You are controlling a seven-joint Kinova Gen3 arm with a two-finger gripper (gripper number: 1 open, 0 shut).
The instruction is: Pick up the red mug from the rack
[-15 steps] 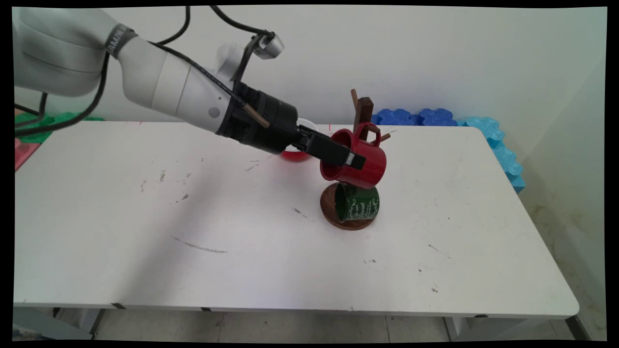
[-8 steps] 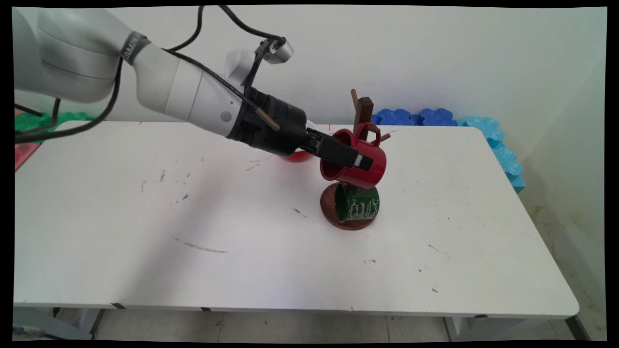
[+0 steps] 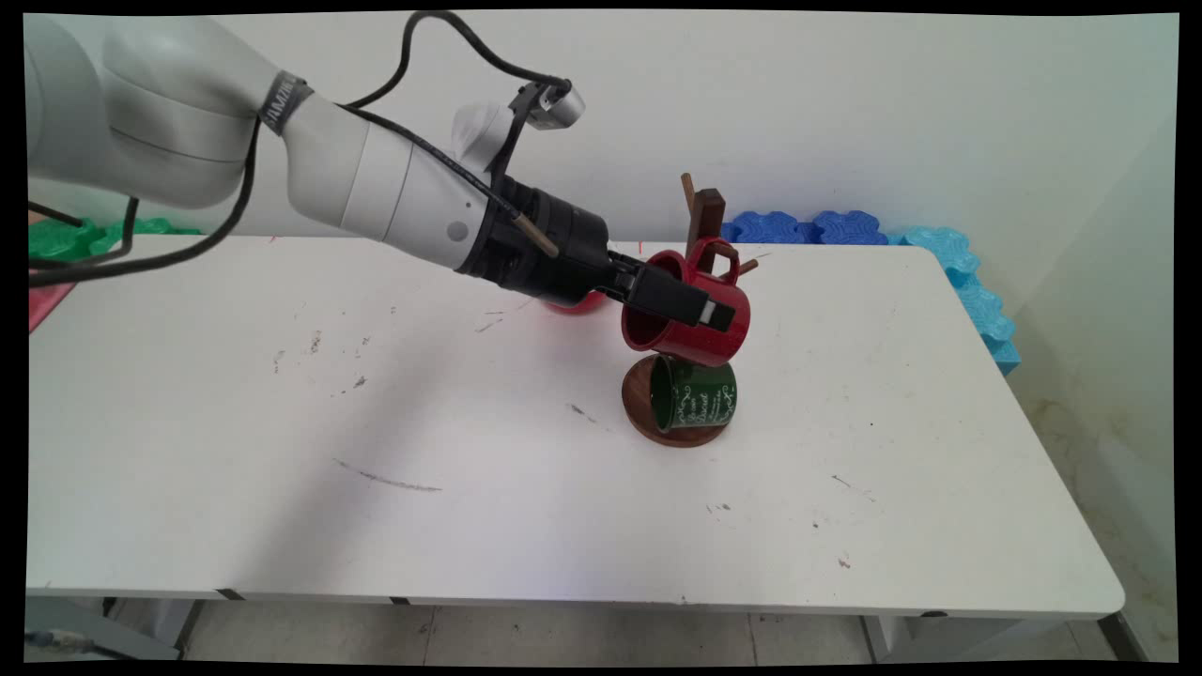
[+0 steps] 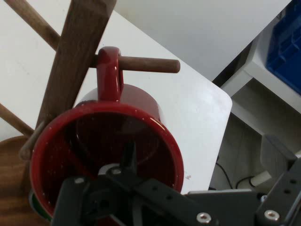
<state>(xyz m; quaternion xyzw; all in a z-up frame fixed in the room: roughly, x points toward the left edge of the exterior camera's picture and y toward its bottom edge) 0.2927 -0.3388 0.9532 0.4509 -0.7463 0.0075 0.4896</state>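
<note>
a: what is the biggest thing in front of you?
b: you have a white table (image 3: 282, 526) under a pale wall, and the white arm (image 3: 376, 188) reaches in from the upper left, slanting down to the right.
a: what stands on the table?
b: right of centre you see a wooden mug tree (image 3: 704, 211) on a round dark base (image 3: 639, 413). blue foam blocks (image 3: 808, 227) lie along the far edge behind it.
a: where is the gripper?
b: your gripper (image 3: 690, 314) is at the red mug (image 3: 714, 329), which hangs by its handle (image 4: 109, 70) on a peg (image 4: 146, 64) of the tree. one finger lies along the mug's outside wall, the other reaches inside its mouth, so the fingers straddle the rim; you cannot tell whether they press it.
a: anything smaller?
b: a green mug (image 3: 700, 394) hangs just below the red one, and a red ball-like thing (image 3: 575, 302) is partly hidden behind the wrist.
</note>
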